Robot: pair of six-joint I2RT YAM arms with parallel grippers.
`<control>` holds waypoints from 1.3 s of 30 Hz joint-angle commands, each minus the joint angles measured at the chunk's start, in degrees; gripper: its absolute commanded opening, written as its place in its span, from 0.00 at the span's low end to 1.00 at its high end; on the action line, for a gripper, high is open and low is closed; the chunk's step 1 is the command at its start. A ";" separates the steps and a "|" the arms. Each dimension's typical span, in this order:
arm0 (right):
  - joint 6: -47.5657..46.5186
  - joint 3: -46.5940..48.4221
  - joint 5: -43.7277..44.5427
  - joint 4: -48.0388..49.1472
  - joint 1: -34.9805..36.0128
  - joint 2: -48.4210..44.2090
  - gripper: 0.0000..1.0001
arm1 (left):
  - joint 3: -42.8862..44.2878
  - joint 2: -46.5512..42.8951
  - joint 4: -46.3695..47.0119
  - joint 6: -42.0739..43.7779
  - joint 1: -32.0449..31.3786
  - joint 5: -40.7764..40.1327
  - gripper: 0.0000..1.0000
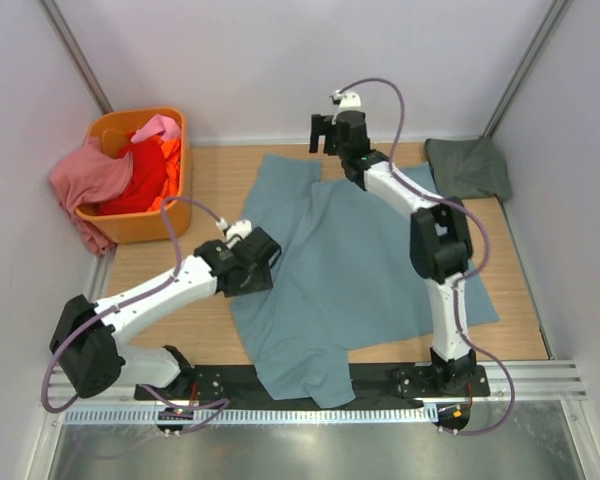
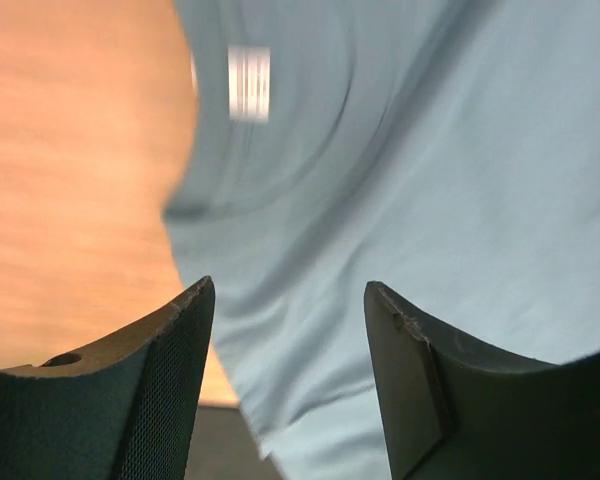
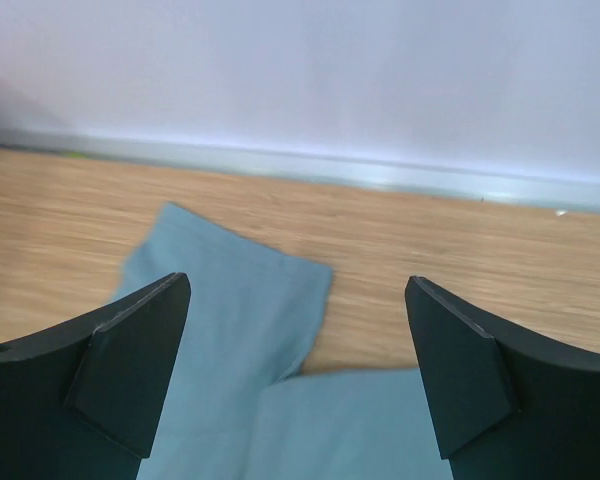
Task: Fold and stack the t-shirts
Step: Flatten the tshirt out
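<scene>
A large dusty blue-teal t-shirt (image 1: 365, 265) lies spread flat across the wooden table, one sleeve (image 3: 230, 310) pointing to the far edge. My left gripper (image 1: 263, 262) hovers over its left edge by the collar. It is open (image 2: 289, 283), with only cloth (image 2: 430, 180) below and nothing between the fingers. My right gripper (image 1: 323, 133) is raised over the far sleeve near the back wall and is wide open (image 3: 298, 279) and empty. A dark grey-green t-shirt (image 1: 468, 167) lies folded at the back right. Pink (image 1: 92, 175), red (image 1: 140, 182) and orange (image 1: 170, 160) t-shirts fill the basket.
An orange plastic basket (image 1: 140, 226) stands at the back left, with the pink shirt draped over its rim. White walls close in the back and sides. A black rail (image 1: 380, 380) and the arm bases run along the near edge, where the blue shirt's sleeve overhangs.
</scene>
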 commanded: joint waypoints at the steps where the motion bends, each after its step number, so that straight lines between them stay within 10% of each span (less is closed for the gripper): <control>1: 2.64 -8.38 2.30 -0.36 0.27 -17.98 0.95 | 6.79 0.25 0.41 10.52 7.98 -3.14 0.63; 12: 16.61 -48.44 2.31 -9.85 4.66 -53.75 0.92 | 40.16 32.22 13.53 26.52 26.26 4.50 0.51; 21: 16.10 -53.84 2.39 -20.57 5.63 -68.45 0.91 | 77.62 63.67 1.77 29.43 33.04 12.24 0.49; 39: 16.01 -57.18 3.53 -22.34 5.72 -71.79 0.91 | 64.46 66.26 10.18 28.91 34.36 24.82 0.29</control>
